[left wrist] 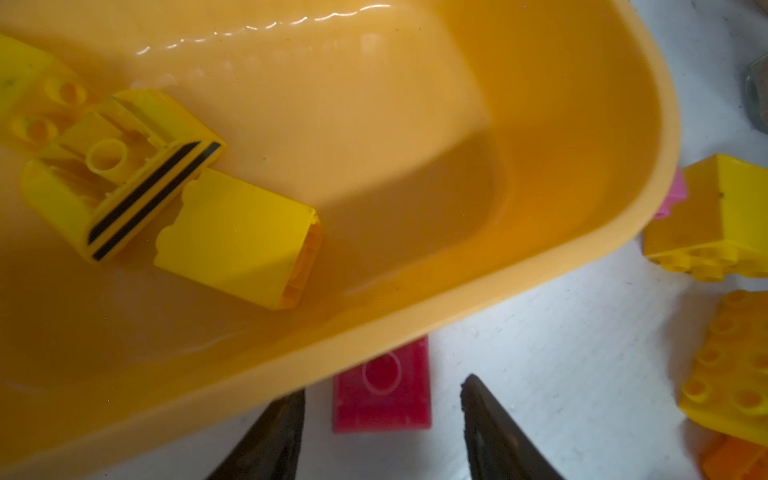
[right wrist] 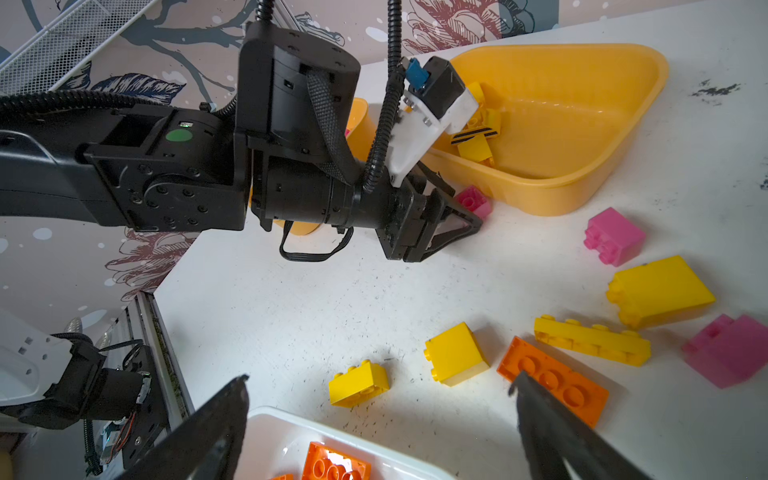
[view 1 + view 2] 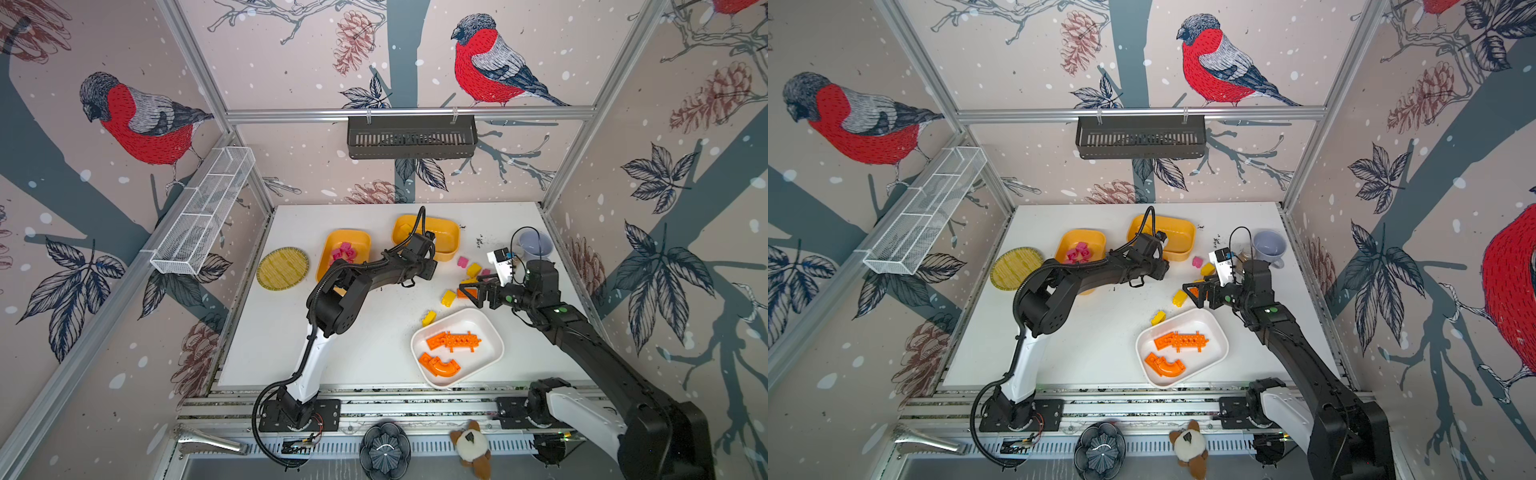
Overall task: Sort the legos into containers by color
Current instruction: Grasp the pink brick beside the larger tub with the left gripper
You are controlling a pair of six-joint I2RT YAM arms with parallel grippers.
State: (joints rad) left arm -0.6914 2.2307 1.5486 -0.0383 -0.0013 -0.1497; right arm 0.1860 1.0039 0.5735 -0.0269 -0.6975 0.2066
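One pink brick [image 1: 381, 401] partly hidden by yellow tub [image 1: 519, 282] | left tool [image 1: 384, 386] cropped

You lose much of the far yellow-orange rounded plastic tub [image 1: 540, 266]: the left wrist view crops it at the picture's edges, and in both top views the black left arm [image 3: 399, 266] covers its near rim. Just beside that rim, the dark pink square plastic brick [image 1: 382, 390] has one edge hidden behind it, and the arm hides the brick from above. A pale pink brick [image 1: 673, 195] shows only a sliver past the tub's corner, behind a yellow block [image 1: 723, 208]. The glassy thing [image 1: 756, 95] beyond the tub is cropped and unidentifiable.
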